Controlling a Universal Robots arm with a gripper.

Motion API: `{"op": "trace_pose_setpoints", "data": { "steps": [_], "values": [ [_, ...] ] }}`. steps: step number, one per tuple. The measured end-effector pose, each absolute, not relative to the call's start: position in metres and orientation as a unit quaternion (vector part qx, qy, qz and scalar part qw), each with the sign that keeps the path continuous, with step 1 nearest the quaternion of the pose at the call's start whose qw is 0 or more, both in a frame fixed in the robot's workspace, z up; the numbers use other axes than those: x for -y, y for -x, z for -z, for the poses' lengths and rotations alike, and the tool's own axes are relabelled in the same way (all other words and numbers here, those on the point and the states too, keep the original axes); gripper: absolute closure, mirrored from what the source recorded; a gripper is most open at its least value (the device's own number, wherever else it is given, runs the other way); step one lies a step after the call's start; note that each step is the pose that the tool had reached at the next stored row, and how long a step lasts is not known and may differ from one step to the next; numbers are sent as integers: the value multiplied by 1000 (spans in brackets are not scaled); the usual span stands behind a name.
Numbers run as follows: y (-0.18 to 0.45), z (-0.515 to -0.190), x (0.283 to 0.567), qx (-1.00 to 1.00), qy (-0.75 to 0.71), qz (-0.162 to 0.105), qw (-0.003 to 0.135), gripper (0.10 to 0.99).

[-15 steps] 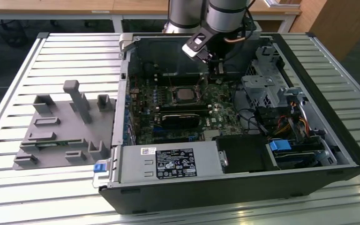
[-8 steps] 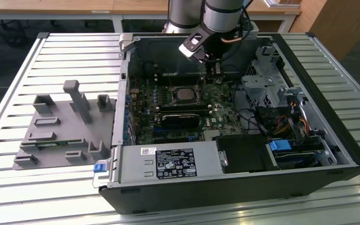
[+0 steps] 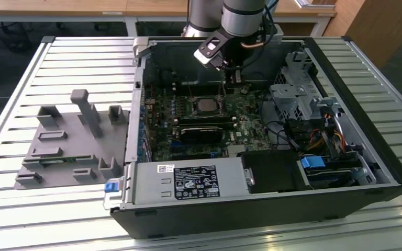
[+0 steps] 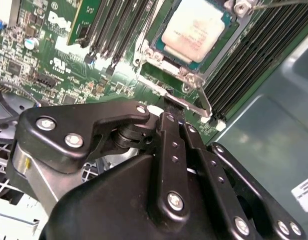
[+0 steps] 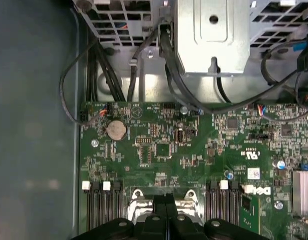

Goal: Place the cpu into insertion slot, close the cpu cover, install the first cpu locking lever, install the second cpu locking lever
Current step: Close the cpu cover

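Note:
The cpu [image 4: 194,27] lies flat in the insertion slot [image 5: 138,199], its silver-grey top up; in the exterior view the cpu [image 3: 206,106] sits mid-motherboard. The silver cpu cover [image 4: 145,46] is still raised, not yet closed over it. My gripper [image 4: 168,104] is shut, its black fingertips pressed together at the socket's edge, right by a thin silver locking lever [image 4: 196,97]. In the first wrist view the gripper [image 5: 166,199] points down between the socket's two silver corners. From outside, the gripper [image 3: 234,79] hangs just behind the socket inside the case.
The open black computer case [image 3: 368,157] lies on a slatted metal table [image 3: 82,57]. Memory slots [image 4: 253,55] flank the socket. A drive cage [image 3: 295,99] and cables [image 5: 193,100] crowd the exterior view's right. A grey fixture [image 3: 68,141] stands left of the case.

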State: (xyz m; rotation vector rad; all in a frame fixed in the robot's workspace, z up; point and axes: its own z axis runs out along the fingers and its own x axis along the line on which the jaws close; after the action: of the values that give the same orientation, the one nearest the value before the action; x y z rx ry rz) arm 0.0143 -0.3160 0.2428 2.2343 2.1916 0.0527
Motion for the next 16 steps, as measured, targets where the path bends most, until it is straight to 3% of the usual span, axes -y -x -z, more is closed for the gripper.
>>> {"op": "trace_pose_setpoints", "data": {
  "steps": [16],
  "values": [
    [13,-237,315,-700,-714,-17,6,980]
  ]
}}
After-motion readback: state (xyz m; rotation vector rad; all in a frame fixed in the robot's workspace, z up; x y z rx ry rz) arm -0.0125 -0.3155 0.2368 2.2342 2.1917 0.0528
